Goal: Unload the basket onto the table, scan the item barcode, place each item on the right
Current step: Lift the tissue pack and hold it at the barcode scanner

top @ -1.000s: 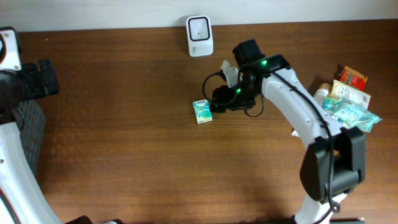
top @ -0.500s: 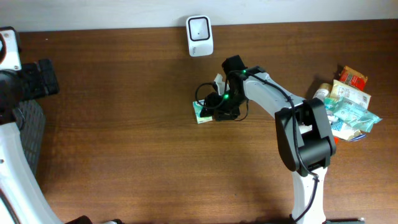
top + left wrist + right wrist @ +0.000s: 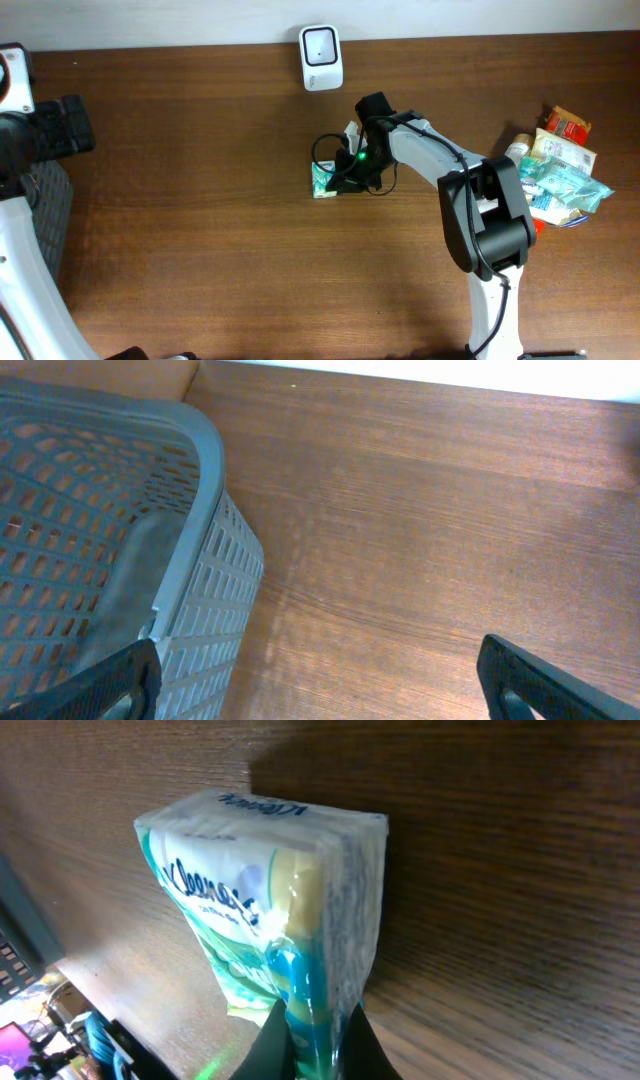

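Observation:
The item is a small green and white Kleenex tissue pack [image 3: 321, 180] lying on the wooden table, just below the white barcode scanner [image 3: 321, 58] at the back edge. My right gripper [image 3: 340, 176] reaches it from the right. In the right wrist view the pack [image 3: 260, 910] takes up the middle-left of the frame, and the right gripper [image 3: 312, 1025] is shut on its thin sealed end. No barcode shows on the faces I see. My left gripper [image 3: 320, 685] hangs open over bare wood at the far left, holding nothing.
A grey plastic basket [image 3: 200, 510] stands beside the left gripper at the table's left edge [image 3: 45, 210]. A pile of packaged goods [image 3: 560, 165] lies at the right. The right arm [image 3: 480, 210] spans from the front right up to the pack.
The right gripper slid left onto the tissue pack and closed on its end. The pack has barely shifted. The left arm has not moved.

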You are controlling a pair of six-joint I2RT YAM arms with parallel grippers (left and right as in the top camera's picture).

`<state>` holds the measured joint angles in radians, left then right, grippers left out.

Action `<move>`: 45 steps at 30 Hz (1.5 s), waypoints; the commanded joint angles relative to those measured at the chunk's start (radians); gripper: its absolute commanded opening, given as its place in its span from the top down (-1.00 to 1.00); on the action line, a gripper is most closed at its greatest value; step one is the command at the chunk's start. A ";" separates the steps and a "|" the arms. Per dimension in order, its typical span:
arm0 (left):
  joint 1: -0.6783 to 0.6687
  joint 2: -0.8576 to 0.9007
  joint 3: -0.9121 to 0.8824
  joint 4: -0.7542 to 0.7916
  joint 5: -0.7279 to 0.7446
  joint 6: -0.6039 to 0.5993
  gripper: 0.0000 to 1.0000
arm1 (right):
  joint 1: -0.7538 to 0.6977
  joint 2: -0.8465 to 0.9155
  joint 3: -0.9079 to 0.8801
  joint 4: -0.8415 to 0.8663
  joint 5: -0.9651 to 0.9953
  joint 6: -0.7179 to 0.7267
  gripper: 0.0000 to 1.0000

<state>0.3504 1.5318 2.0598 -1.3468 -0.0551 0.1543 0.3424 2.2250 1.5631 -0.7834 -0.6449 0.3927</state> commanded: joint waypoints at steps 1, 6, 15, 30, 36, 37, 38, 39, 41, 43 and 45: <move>0.006 0.002 0.003 -0.001 0.010 0.012 -0.98 | -0.003 0.024 -0.013 -0.024 -0.009 0.005 0.92; 0.006 0.002 0.003 -0.001 0.010 0.012 -0.98 | -0.062 -0.085 -0.007 -0.032 -0.518 -0.248 0.92; 0.006 0.002 0.003 -0.001 0.010 0.012 -0.98 | -0.163 -0.247 -0.006 -0.068 -0.908 -0.348 0.92; 0.006 0.002 0.003 -0.001 0.010 0.012 -0.98 | -0.296 -0.547 -0.007 -0.156 -0.908 -0.445 0.92; 0.006 0.002 0.003 -0.001 0.011 0.012 -0.98 | -0.217 -0.547 -0.007 0.118 -0.773 -0.134 0.93; 0.006 0.002 0.003 -0.001 0.011 0.012 -0.98 | -0.195 -0.547 -0.006 0.233 -0.745 -0.042 0.92; 0.006 0.002 0.003 -0.001 0.010 0.012 -0.98 | -0.177 -0.545 -0.003 0.368 -0.729 0.063 0.92; 0.006 0.002 0.003 -0.001 0.011 0.012 -0.98 | -0.167 -0.537 0.009 0.470 -0.731 0.143 0.93; 0.006 0.002 0.003 -0.001 0.011 0.012 -0.98 | -0.157 -0.506 0.061 0.668 -0.761 0.301 0.92; 0.006 0.002 0.003 -0.001 0.011 0.012 -0.99 | -0.161 -0.495 0.072 0.755 -0.729 0.439 0.92; 0.006 0.002 0.003 -0.001 0.010 0.012 -0.99 | -0.167 -0.495 0.072 0.761 -0.703 0.458 0.92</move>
<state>0.3504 1.5318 2.0598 -1.3472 -0.0547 0.1543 0.1825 1.7142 1.6135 -0.0277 -1.3811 0.7567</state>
